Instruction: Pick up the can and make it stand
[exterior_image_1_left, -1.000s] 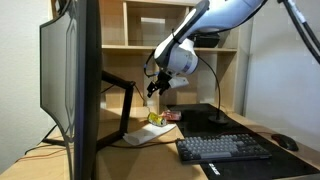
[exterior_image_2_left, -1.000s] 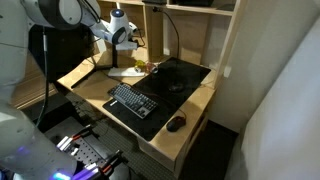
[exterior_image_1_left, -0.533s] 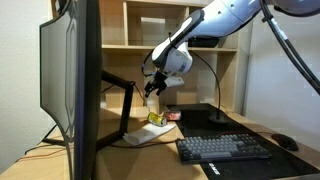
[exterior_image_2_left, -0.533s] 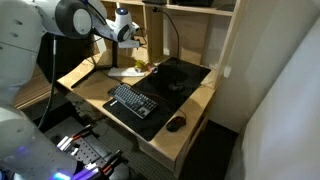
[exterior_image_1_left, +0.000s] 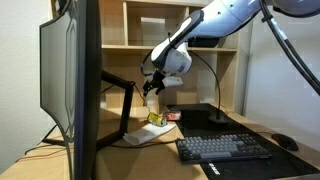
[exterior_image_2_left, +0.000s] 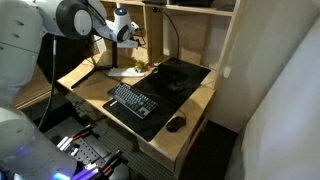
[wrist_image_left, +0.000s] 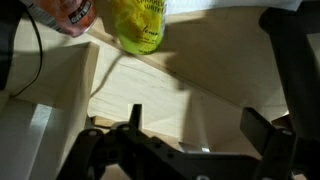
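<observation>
Above the table (exterior_image_1_left: 262, 130), in an exterior view, the hand (exterior_image_1_left: 152, 90) hangs over the can (exterior_image_1_left: 156, 119), well clear of it. The can rests low on the table just beside a small red-pink object (exterior_image_1_left: 172, 116), behind the keyboard (exterior_image_1_left: 222, 148).

Seen in an exterior view from higher up, the hand (exterior_image_2_left: 128, 42) hovers over the yellow-green can (exterior_image_2_left: 141, 67) beyond the keyboard (exterior_image_2_left: 133, 101).

Down the wrist view, the fingers (wrist_image_left: 131, 118) are spread wide and empty, with only bare table (wrist_image_left: 150, 85) between them. The can (wrist_image_left: 140, 22) sits at the top edge beside the red-pink object (wrist_image_left: 70, 12), apart from both fingers.
</observation>
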